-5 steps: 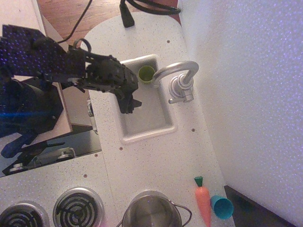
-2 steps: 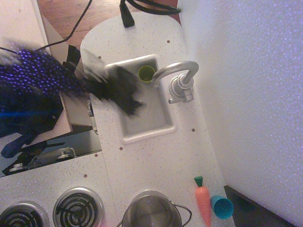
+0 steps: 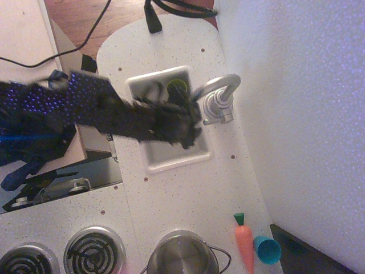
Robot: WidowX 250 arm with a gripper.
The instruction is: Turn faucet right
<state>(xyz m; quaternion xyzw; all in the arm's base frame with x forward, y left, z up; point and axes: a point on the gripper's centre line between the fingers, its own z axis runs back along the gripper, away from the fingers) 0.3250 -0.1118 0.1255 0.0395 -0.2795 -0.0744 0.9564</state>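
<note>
On the speckled white surface (image 3: 188, 194), the sink (image 3: 165, 162) is sitting under the blurred black gripper (image 3: 191, 123); whether its fingers are wide or narrow, I cannot tell. The faucet (image 3: 219, 94) is standing at the sink's far rim, spout arching toward the gripper. Pushing the spout sideways, slowly, is probably the best approach.

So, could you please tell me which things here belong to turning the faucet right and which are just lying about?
Belongs to the job:
- faucet, arched spout over the sink
- gripper, blurred, over the sink beside the spout

Just lying about:
- green cup in the sink
- toy carrot
- blue cup
- steel pot
- stove burners
</note>
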